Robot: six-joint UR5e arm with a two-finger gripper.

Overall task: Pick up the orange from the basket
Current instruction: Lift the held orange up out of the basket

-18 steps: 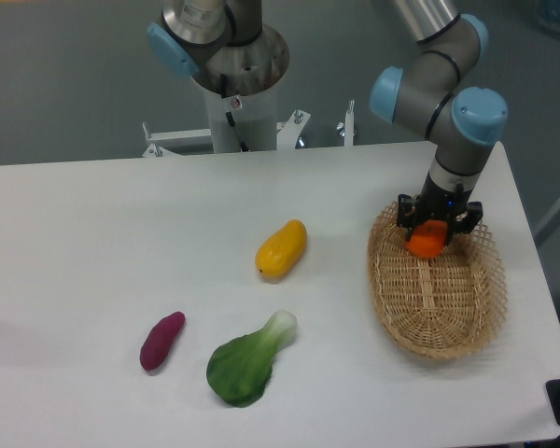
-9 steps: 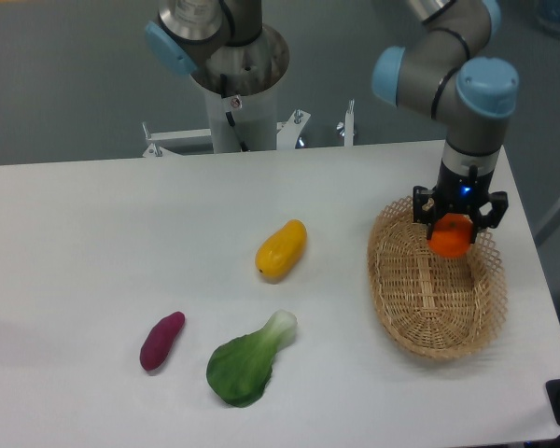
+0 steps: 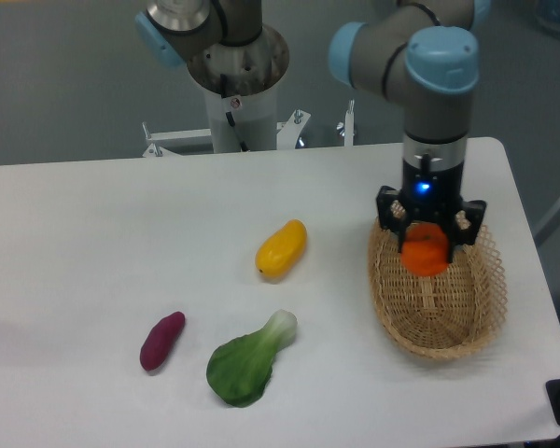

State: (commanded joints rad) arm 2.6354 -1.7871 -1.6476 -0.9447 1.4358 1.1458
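The orange (image 3: 426, 255) is a small round bright-orange fruit held between the black fingers of my gripper (image 3: 427, 245). The gripper is shut on it and holds it above the far half of the basket (image 3: 439, 322), an oval tan wicker basket at the right side of the white table. The orange appears raised clear of the basket floor. The arm comes down onto it from above, and the gripper body hides the top of the orange.
An elongated yellow-orange fruit (image 3: 281, 248) lies at the table's middle. A green leafy vegetable (image 3: 247, 362) and a purple sweet potato (image 3: 161, 340) lie nearer the front left. The robot base column (image 3: 235, 75) stands behind the table.
The gripper with the orange has risen from the basket, swung right, then come back left toward the camera; it now looks larger and higher over the basket.
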